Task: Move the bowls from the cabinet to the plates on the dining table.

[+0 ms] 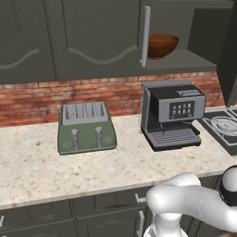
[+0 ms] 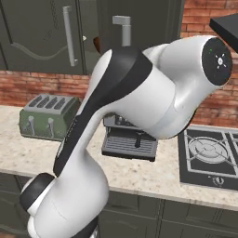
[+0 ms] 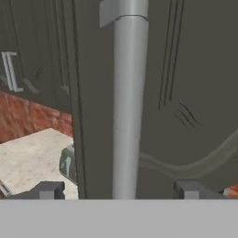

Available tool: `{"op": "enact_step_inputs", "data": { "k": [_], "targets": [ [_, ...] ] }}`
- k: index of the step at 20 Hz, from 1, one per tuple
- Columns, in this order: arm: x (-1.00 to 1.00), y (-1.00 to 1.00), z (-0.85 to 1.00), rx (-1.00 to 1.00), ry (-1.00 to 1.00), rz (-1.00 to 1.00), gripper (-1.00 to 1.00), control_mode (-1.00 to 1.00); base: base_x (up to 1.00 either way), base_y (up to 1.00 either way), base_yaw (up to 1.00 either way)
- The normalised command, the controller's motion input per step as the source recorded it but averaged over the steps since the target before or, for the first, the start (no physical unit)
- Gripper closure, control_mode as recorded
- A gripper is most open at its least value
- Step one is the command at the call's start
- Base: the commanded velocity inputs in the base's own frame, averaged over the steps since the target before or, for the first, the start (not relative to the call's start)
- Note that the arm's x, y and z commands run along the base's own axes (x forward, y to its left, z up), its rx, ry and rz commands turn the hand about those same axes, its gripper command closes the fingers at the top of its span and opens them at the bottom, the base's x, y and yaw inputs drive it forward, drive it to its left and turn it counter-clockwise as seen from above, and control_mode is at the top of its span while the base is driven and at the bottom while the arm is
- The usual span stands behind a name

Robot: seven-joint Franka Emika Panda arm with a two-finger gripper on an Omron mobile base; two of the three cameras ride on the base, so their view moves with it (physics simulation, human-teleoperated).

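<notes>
A beige speckled stone tabletop (image 1: 41,162) carries a green toaster (image 1: 86,127) and grey coffee machine (image 1: 170,113) below a brick wall. At upper right of the left base view, the glossy reddish-brown bowl (image 1: 161,45) sits on the open dark grey-green cabinet's shelf (image 1: 185,60). In the hand view the end effector (image 3: 122,190) stands open, its fingers apart either side of the door's silver bar handle (image 3: 127,102).

Red brick wall (image 1: 69,95) behind speckled counter (image 1: 69,166) with toaster (image 1: 86,127).

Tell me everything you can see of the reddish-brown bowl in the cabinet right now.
The bowl is round, glossy and reddish-brown, looking like glazed ceramic or polished wood. It stands upright on the inner shelf of the dark wall cabinet, above the coffee machine. The left base view shows it through the open section; its left part is hidden behind the silver bar handle of the door. Nothing but the shelf touches it, and what is inside cannot be seen.
</notes>
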Motion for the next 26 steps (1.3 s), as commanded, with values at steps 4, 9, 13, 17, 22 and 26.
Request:
{"op": "enact_step_inputs", "data": {
  "k": [4, 9, 13, 17, 22, 26],
  "targets": [
    [-0.79, 0.13, 0.06, 0.01, -0.03, -0.26, -1.00, -1.00, 0.00, 0.00, 0.00],
    [-0.68, 0.54, 0.03, 0.00, -0.02, -0.20, -1.00, -1.00, 0.00, 0.00, 0.00],
    [-0.38, 0.99, 0.00, 0.00, -0.02, -0.09, -1.00, -1.00, 0.00, 0.00, 0.00],
    [-0.31, 1.00, 0.00, 0.00, -0.05, -0.05, -1.00, -1.00, 0.00, 0.00, 0.00],
    [-0.38, 0.95, 0.04, 0.00, -0.12, 0.00, -1.00, -1.00, 0.00, 0.00, 0.00],
    [-0.25, 0.69, 0.20, -0.01, -0.15, -0.05, -1.00, -1.00, 0.00, 0.00, 0.00]
  ]
}}
